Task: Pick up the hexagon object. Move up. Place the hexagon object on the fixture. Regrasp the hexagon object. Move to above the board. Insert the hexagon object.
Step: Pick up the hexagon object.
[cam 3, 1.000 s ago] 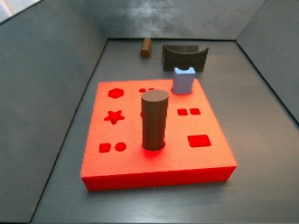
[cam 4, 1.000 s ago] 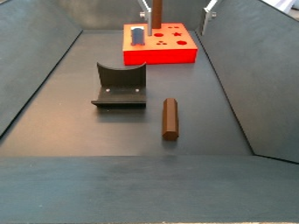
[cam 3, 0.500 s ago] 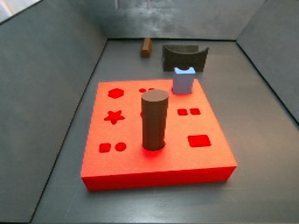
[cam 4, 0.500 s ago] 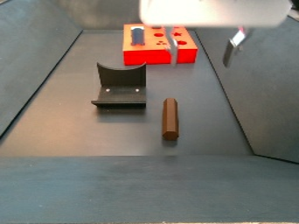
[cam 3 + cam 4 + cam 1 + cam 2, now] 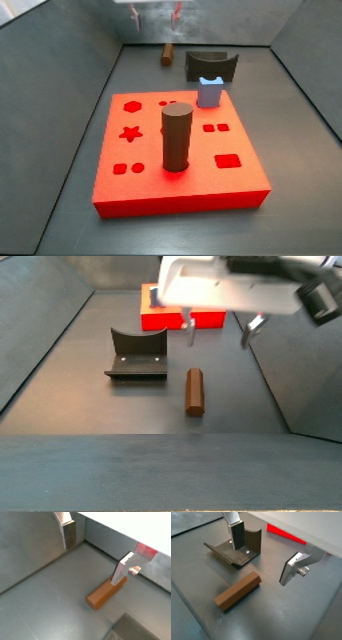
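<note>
The hexagon object lies flat on the grey floor, lengthwise, just beside the fixture and apart from it; in both wrist views it shows as a reddish-brown bar lying on its side below the pincer, touched by neither finger. In a side view its short end and foreshortened length show near the far wall, next to the fixture. The pincer hangs above the peg with its jaws spread wide and nothing between them; one finger and its mate stand well apart, the fixture just behind the first. In a wrist view the fingers flank the peg's far end from above. A side view shows the arm's pale wrist body reaching in from above, fingers pointing down; in another side view the pincer is only a blur at the frame's upper edge. The board sits near the camera there, carrying a thick dark cylinder upright in one hole and a short pale-blue peg upright near its far edge; the hexagon, star and square holes stand open. From the opposite side the board is mostly hidden behind the arm.
</note>
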